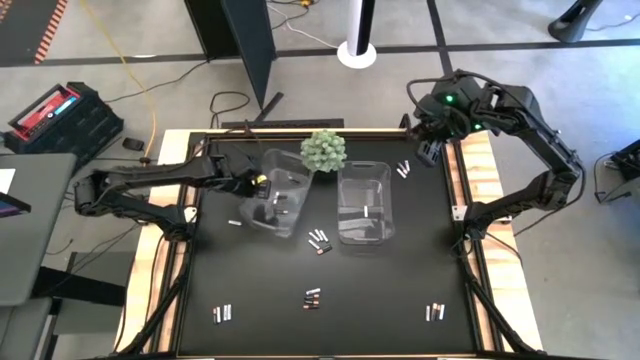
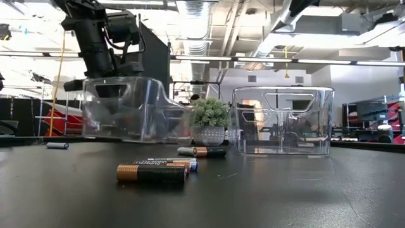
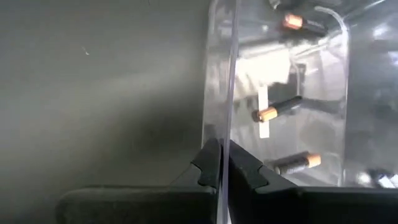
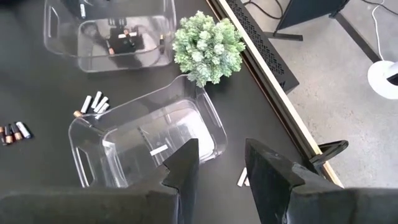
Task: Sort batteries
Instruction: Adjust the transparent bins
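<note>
**Batteries: appearance and position**

Batteries (image 1: 319, 240) are seen as small cells, some dark with copper ends, others pale. Clusters are scattered on the black table (image 1: 400, 290); several lie inside the left clear bin (image 1: 276, 192). The left gripper (image 3: 222, 167) is pinched on that bin's wall, shown up close in the left wrist view. The right gripper (image 4: 222, 163) is held narrowly parted, empty, to the right of the right clear bin (image 4: 144, 144).

So it's a black-topped table (image 1: 400, 290) with light wood side rails. Sitting on it are two clear bins, the left bin (image 1: 275, 190) and the right bin (image 1: 364, 203), with a little green spiky plant (image 1: 324, 150) just behind and between them. Batteries (image 1: 319, 241) are scattered around in small clusters, dark copper-ended ones mixed with pale ones.
</note>
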